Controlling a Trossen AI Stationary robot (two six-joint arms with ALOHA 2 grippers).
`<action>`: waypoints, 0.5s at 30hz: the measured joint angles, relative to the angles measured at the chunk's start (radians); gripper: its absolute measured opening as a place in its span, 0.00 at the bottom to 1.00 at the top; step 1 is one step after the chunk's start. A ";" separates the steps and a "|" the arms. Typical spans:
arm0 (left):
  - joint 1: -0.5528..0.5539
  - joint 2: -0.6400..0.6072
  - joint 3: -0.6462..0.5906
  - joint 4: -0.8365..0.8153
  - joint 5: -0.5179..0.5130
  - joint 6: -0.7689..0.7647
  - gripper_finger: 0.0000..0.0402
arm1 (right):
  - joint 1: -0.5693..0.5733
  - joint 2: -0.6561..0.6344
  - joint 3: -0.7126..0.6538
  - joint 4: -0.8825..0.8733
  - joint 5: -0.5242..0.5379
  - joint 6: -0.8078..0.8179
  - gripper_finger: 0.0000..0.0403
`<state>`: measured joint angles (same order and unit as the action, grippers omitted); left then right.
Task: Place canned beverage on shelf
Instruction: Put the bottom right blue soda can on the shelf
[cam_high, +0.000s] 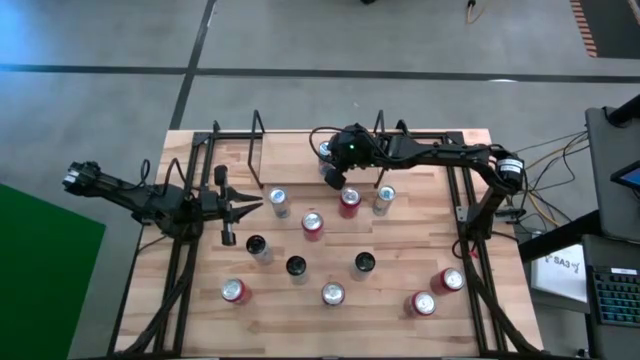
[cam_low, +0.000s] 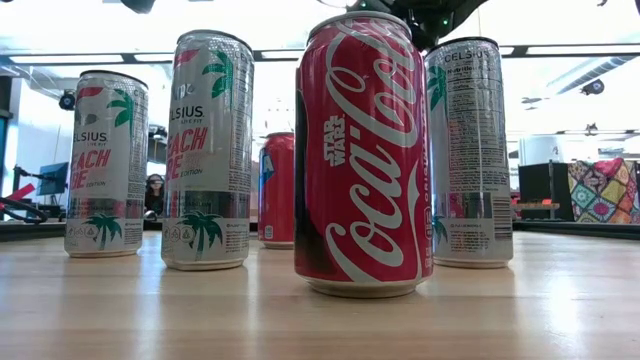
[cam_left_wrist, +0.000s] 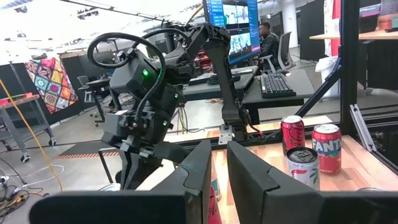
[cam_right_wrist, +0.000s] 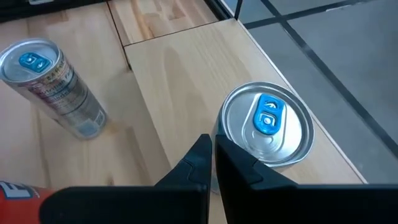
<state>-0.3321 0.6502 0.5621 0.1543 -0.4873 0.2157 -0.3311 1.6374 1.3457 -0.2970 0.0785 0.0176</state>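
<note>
Evidently the reach-and-grasp step is in hand. The right gripper (cam_right_wrist: 210, 163) is clenched with nothing between its fingers, poised over the far edge of the table (cam_high: 300, 310), a silver blue-tabbed can (cam_right_wrist: 268, 124) just beside and below the fingertips. The shelf (cam_high: 235, 150) lies right under the claw along that same far edge. For a grasp, the fingers would need to be spread and lowered around the can. The left gripper (cam_high: 245, 208) waits, nearly closed and empty. Hidden: the can's body beneath the fingers; the shelf's floor is hard to make out.

Red can (cam_right_wrist: 15, 190) cut off at edge
</note>
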 joint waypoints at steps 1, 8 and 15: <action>0.000 0.000 0.000 0.000 0.000 0.000 0.09 | 0.003 -0.002 0.002 -0.016 0.000 0.002 0.03; 0.000 0.000 0.000 0.000 0.000 0.000 0.09 | 0.017 -0.003 0.087 -0.255 -0.008 0.011 0.03; 0.000 0.000 0.000 0.000 0.000 0.000 0.09 | 0.017 0.000 0.086 -0.218 -0.007 -0.016 0.03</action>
<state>-0.3321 0.6502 0.5621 0.1547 -0.4873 0.2157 -0.3145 1.6375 1.4319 -0.5150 0.0711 0.0015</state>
